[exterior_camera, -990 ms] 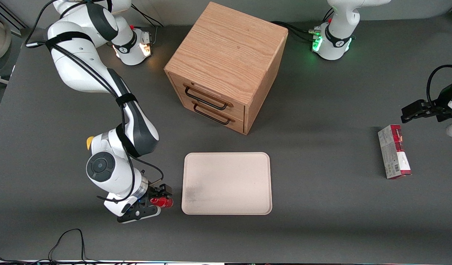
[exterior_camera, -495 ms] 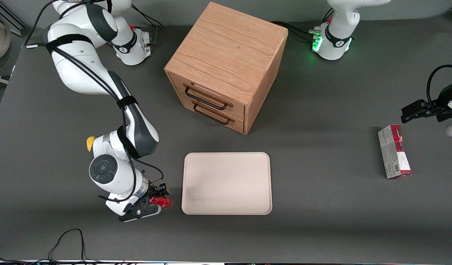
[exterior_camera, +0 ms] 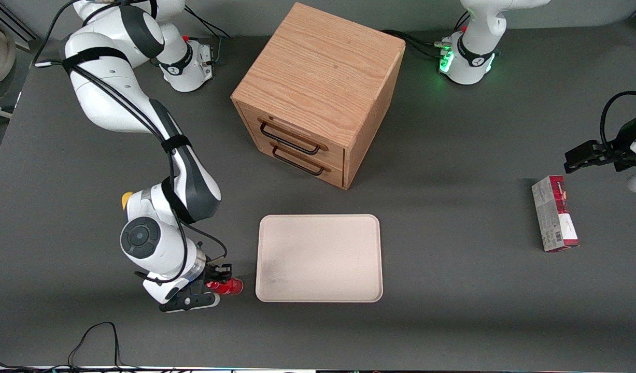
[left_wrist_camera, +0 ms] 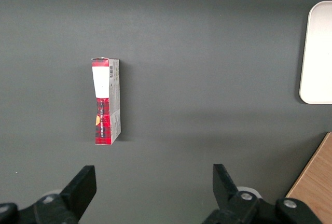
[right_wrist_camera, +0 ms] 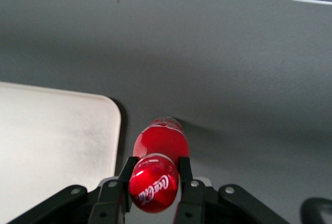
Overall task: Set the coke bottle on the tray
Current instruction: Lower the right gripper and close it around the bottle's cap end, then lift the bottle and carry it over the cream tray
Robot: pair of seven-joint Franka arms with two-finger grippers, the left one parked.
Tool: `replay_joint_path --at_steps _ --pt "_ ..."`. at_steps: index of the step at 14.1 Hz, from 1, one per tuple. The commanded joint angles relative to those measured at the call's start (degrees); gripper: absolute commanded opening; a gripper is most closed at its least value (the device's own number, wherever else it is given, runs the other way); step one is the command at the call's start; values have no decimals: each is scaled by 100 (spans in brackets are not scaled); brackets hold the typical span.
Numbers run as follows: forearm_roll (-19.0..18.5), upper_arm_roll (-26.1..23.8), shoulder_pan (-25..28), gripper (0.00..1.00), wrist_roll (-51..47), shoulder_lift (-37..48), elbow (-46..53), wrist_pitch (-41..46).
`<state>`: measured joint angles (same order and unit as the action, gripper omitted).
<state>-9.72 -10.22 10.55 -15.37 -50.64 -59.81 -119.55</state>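
Observation:
The small red coke bottle (exterior_camera: 227,286) lies beside the corner of the tray (exterior_camera: 318,257) that is nearest the front camera, toward the working arm's end of the table. My right gripper (exterior_camera: 214,284) is shut on it. In the right wrist view the red cap and neck of the coke bottle (right_wrist_camera: 158,151) sit clamped between the two black fingers (right_wrist_camera: 128,171) of the gripper (right_wrist_camera: 154,166). The bottle's base points away from the hand, close to the table. The pale beige tray (right_wrist_camera: 52,146) starts just beside the bottle and carries nothing.
A wooden two-drawer cabinet (exterior_camera: 318,93) stands farther from the front camera than the tray. A red-and-grey box (exterior_camera: 554,213) lies toward the parked arm's end. A small yellow object (exterior_camera: 126,199) peeks out by the working arm's wrist. A black cable (exterior_camera: 97,336) loops near the table's front edge.
The working arm's wrist and hand have shifted a little away from the tray. The bottle has stayed in nearly the same spot between the fingers.

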Motion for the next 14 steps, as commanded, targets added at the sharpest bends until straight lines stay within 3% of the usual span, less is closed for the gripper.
replay_joint_path --at_steps 1,5,10,14 --pt "-126 37 -18 0 -248 798 -22 692" --pt "-56 65 -18 0 -439 1283 295 1575" --pt "-135 -814 61 0 -1985 1214 41 1067" --pt "-284 -920 149 0 -2356 1065 14 856"
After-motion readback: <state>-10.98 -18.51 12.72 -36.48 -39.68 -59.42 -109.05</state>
